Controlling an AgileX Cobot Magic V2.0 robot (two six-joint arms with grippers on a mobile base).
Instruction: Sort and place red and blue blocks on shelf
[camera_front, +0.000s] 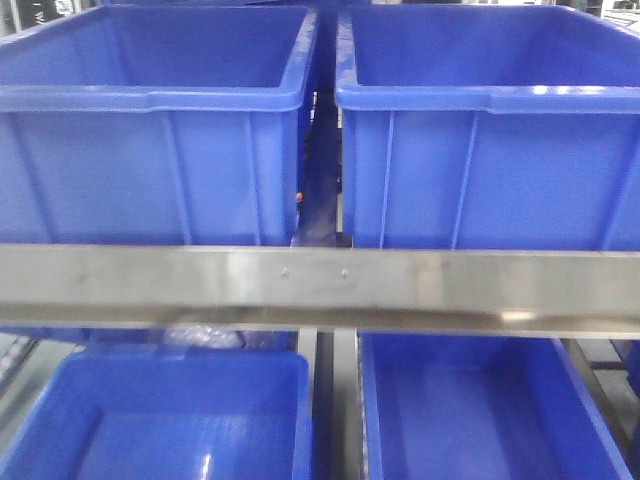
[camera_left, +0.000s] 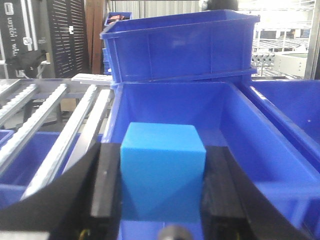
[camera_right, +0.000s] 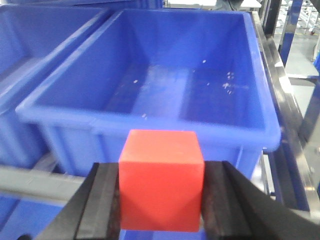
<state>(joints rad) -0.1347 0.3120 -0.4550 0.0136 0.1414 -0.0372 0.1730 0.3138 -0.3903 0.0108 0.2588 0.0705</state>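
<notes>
My left gripper (camera_left: 161, 180) is shut on the blue block (camera_left: 162, 172), held in front of the near rim of a blue bin (camera_left: 235, 130). My right gripper (camera_right: 161, 192) is shut on the red block (camera_right: 161, 180), held just in front of the near rim of another blue bin (camera_right: 150, 120). The shelf shows as a brushed-steel rail (camera_front: 320, 285) across the front view, and as roller tracks (camera_left: 55, 135) in the left wrist view. Neither gripper nor block shows in the front view.
In the front view two large blue bins (camera_front: 150, 130) (camera_front: 490, 130) stand above the rail, and two more (camera_front: 170, 420) (camera_front: 480, 410) below. A further bin (camera_left: 180, 45) stands behind the left one. A steel frame (camera_right: 287, 100) runs along the right bin's side.
</notes>
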